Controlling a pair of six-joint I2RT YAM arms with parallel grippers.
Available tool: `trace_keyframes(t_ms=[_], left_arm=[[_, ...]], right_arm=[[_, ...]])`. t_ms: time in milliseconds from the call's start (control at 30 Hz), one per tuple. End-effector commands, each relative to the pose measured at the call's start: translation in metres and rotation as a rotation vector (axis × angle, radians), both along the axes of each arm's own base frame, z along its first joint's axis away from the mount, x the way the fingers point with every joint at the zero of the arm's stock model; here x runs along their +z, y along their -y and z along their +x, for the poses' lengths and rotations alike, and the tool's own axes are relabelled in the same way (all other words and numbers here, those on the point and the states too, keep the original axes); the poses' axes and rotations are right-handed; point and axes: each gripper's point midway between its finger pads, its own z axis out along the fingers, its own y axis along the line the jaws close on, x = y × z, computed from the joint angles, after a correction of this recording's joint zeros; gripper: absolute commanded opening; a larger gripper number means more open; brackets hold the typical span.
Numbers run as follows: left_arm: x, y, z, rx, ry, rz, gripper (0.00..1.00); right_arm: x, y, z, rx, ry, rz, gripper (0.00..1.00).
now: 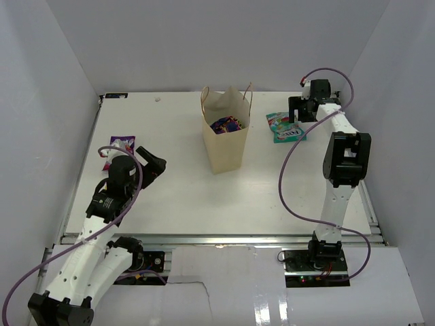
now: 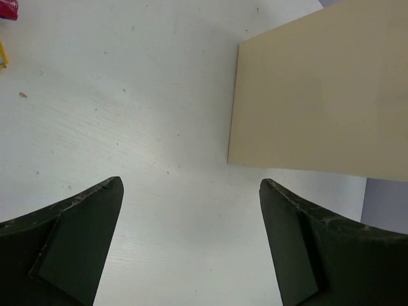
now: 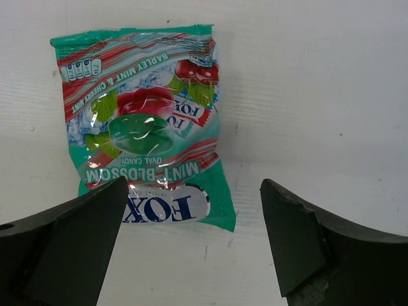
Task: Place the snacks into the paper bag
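The tan paper bag (image 1: 225,139) stands upright mid-table, with dark blue-purple and other snack packets (image 1: 227,124) showing inside its open top. Its flat side fills the upper right of the left wrist view (image 2: 319,89). A teal-white mint candy packet (image 1: 285,127) lies flat to the right of the bag. My right gripper (image 1: 297,115) is open and empty just behind it; in the right wrist view (image 3: 194,242) the packet (image 3: 143,121) lies ahead, mostly before the left finger. A magenta packet (image 1: 121,145) lies at the far left. My left gripper (image 1: 153,164) is open and empty (image 2: 191,242) over bare table.
White walls enclose the table on three sides. A corner of the magenta packet (image 2: 6,9) and a yellow scrap (image 2: 2,58) show at the left wrist view's left edge. The right arm's purple cable (image 1: 292,170) loops over the table's right side.
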Motion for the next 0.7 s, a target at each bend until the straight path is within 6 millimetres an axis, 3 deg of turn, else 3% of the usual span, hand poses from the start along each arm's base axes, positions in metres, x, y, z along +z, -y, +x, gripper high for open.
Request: trace_keyframes(t_ms=[0, 67, 100, 133, 233, 400, 500, 567, 600, 667], left_arm=[[-0.003, -0.01, -0.01, 0.066, -0.016, -0.028, 0.98], [-0.003, -0.012, -0.014, 0.074, -0.02, -0.022, 0.98], [-0.001, -0.013, -0.014, 0.076, -0.021, -0.022, 0.98], [-0.001, -0.013, -0.015, 0.076, -0.024, -0.021, 0.98], [0.007, -0.012, -0.015, 0.061, -0.011, -0.014, 0.98], [0.021, -0.011, -0.013, 0.035, 0.019, 0.003, 0.98], [0.025, -0.012, -0.013, 0.038, 0.028, 0.011, 0.98], [0.028, -0.014, -0.014, 0.042, 0.033, 0.015, 0.98], [0.028, -0.014, -0.014, 0.042, 0.035, 0.019, 0.98], [0.028, -0.015, -0.014, 0.042, 0.036, 0.028, 0.98]], right_arm=[[0.02, -0.02, 0.025, 0.094, 0.094, 0.018, 0.9], [-0.002, -0.024, 0.025, 0.114, 0.057, 0.029, 0.91], [-0.009, -0.01, 0.025, 0.097, 0.044, 0.043, 0.91], [-0.02, -0.013, 0.024, 0.108, 0.024, 0.068, 0.94], [-0.036, -0.013, 0.02, 0.123, -0.007, 0.105, 0.97], [-0.056, -0.007, 0.01, 0.121, -0.053, 0.155, 0.73], [-0.063, -0.01, -0.002, 0.155, -0.083, 0.22, 0.34], [-0.054, -0.015, -0.009, 0.203, -0.074, 0.28, 0.19], [-0.036, -0.018, -0.014, 0.239, -0.044, 0.295, 0.09], [-0.007, -0.024, -0.021, 0.335, 0.032, 0.304, 0.08]])
